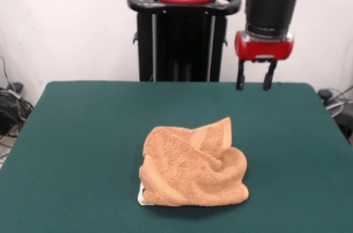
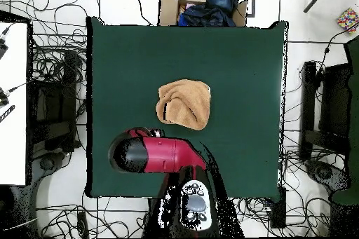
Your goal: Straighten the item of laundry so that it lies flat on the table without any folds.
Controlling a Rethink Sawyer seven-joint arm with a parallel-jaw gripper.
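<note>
Green felt covers the counter (image 1: 66, 150), where a crumpled orange-tan towel (image 1: 193, 164) lies bunched near its middle; Sawyer's hand (image 1: 256, 82) hangs well apart above the far edge, fingers parted, empty.

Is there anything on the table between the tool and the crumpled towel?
Nothing visible. The open tool hangs above the far side of the dark green felt table, and only bare felt separates it from the crumpled orange-tan terry towel.
</note>
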